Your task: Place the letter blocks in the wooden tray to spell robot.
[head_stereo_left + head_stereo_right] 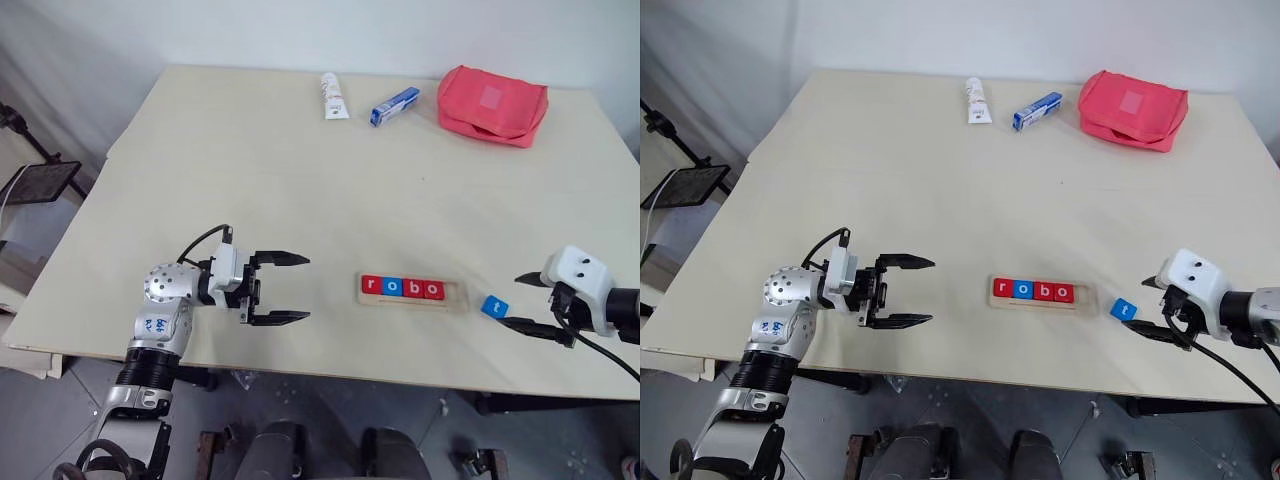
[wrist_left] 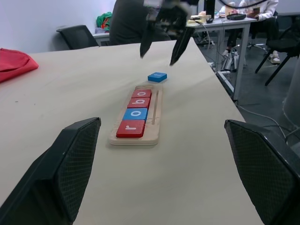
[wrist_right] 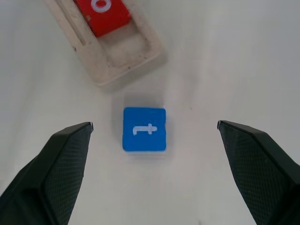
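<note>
Beside pale-wood tray point(image 1: 412, 291): square blue t tile point(image 1: 494, 306) | both claws agape

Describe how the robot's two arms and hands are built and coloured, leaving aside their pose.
The left arm has a silver metal shell with blue markings, a round perforated silver joint and a black ribbed section below. A black cable loops to the white wrist block. The left hand has two black tapered fingers with a fine mesh texture. The right hand has the same black fingers, a white rounded housing with two dark holes, and a black cable trailing off.
</note>
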You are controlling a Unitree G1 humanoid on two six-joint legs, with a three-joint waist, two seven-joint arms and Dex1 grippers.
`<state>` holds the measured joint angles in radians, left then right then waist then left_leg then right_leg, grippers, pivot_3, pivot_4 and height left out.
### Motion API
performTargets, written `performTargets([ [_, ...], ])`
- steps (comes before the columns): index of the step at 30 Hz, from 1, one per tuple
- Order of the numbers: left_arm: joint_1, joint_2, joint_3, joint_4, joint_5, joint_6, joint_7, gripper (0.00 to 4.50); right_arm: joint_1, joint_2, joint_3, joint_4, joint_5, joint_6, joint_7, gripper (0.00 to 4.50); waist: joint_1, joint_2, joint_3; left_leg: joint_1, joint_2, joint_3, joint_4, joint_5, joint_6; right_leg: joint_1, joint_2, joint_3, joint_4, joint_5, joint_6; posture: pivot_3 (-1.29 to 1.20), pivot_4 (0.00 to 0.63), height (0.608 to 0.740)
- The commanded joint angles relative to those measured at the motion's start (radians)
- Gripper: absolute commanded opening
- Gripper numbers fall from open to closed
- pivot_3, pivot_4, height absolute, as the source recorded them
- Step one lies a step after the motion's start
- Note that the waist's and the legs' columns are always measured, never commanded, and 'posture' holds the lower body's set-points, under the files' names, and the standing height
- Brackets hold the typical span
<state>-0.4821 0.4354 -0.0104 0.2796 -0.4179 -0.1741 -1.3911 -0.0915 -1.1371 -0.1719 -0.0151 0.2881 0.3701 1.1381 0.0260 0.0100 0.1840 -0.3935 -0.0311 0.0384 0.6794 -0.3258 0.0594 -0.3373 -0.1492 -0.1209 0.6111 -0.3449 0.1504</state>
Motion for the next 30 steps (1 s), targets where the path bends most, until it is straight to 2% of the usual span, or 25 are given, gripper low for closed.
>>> performTargets([
  [1,0.02,0.007,0.004,-0.041,-0.017,-0.008,-0.004,4.5,-0.063,-0.016,0.049,0.072,-0.035,-0.036,0.05,4.46,-0.001,0.0,0.0,0.0,0.0,0.0,0.0,0.0,0.0,0.0,0.0,0.0,0.0,0.0,0.0,0.0,0.15,0.74],
  [11,0.042,0.016,0.009,-0.071,-0.022,0.001,0.008,4.5,-0.117,0.007,0.114,0.13,-0.074,-0.043,0.074,4.46,-0.002,0.0,0.0,-0.003,0.0,-0.001,0.001,0.0,0.0,-0.001,0.0,-0.003,0.0,0.0,0.0,0.0,0.15,0.74],
  [14,0.039,0.017,0.007,-0.067,-0.021,0.006,0.01,4.5,-0.128,0.017,0.127,0.144,-0.088,-0.044,0.066,3.88,-0.002,0.0,0.0,-0.003,0.0,-0.001,0.002,0.0,0.0,-0.001,0.0,-0.003,0.0,0.0,0.0,0.0,0.15,0.74],
  [21,0.041,0.02,0.004,-0.071,-0.018,0.016,0.016,4.5,-0.132,0.027,0.125,0.136,-0.093,-0.034,0.062,1.58,-0.002,0.0,0.0,-0.003,0.0,-0.002,0.002,0.0,0.0,-0.001,0.0,-0.004,0.0,0.0,0.0,0.0,0.15,0.74],
  [22,0.041,0.02,0.005,-0.071,-0.018,0.016,0.017,4.5,-0.132,0.028,0.123,0.133,-0.092,-0.031,0.062,1.46,-0.002,0.0,0.0,-0.003,0.0,-0.002,0.002,0.0,0.0,-0.001,0.0,-0.004,0.0,0.0,0.0,0.0,0.15,0.74],
  [30,0.033,0.011,0.004,-0.061,-0.017,0.008,0.022,4.5,-0.148,0.017,0.094,0.106,-0.078,-0.008,0.049,1.46,-0.002,0.0,0.0,-0.003,0.0,-0.002,0.002,0.0,0.0,-0.001,0.0,-0.004,0.0,0.0,0.0,0.0,0.15,0.74],
])
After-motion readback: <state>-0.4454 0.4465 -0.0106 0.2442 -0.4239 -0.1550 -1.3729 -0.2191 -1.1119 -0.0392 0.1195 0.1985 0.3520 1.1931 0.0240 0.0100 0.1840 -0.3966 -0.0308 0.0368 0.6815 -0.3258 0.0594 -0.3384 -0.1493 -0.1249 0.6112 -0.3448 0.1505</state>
